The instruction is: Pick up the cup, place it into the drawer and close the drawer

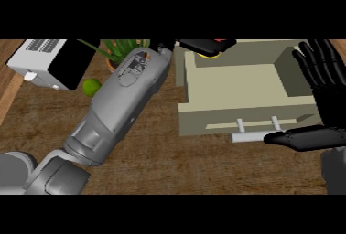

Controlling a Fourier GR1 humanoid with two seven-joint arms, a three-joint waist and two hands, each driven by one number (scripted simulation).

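Grey and long, the left forearm (pixel 115 105) runs from the lower left corner across the brown surface (pixel 169 160) to the far left corner of the open drawer (pixel 229 119). The left hand (pixel 194 45) hangs over that corner, its fingers curled round the cup (pixel 209 54), of which only a little yellow and red shows. The cup seems to be above the drawer's rim and not yet inside. The step in hand looks like the placing: bring the cup a little further over the drawer's floor, lower it upright, and let go only once it stands. The right hand (pixel 327 114) rests at the right edge, fingers straight up, thumb by the handle (pixel 253 136).
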